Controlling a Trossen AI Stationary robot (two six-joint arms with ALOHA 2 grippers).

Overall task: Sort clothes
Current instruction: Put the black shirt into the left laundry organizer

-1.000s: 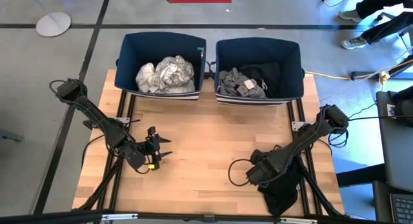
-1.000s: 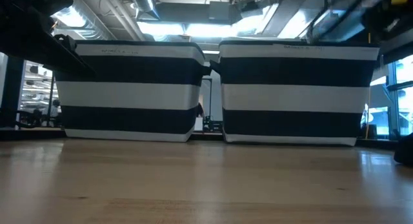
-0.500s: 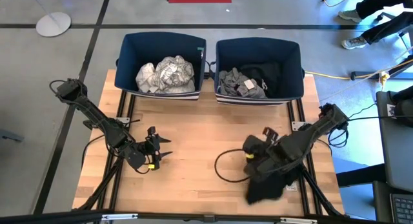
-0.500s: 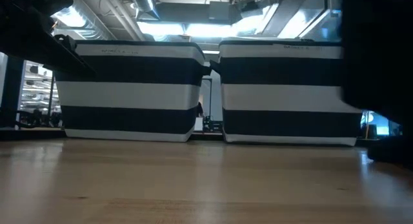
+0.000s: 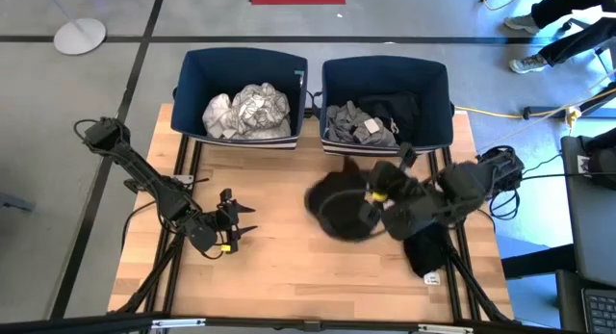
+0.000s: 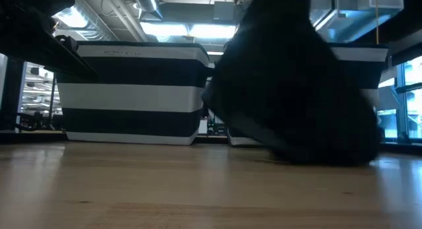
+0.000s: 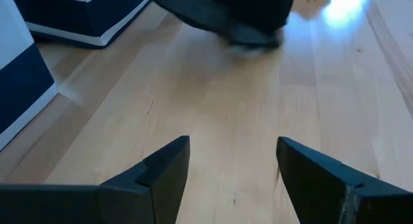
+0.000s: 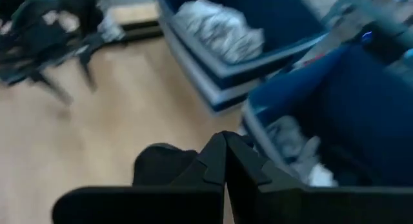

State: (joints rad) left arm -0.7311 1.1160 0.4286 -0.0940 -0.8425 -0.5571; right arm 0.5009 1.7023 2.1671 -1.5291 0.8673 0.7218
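High view: black garment bunched, axis unclear

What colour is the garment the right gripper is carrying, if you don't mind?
Black; the garment held by the right gripper shows best in the high view.

Right tool fingers pressed together, left tool fingers spread
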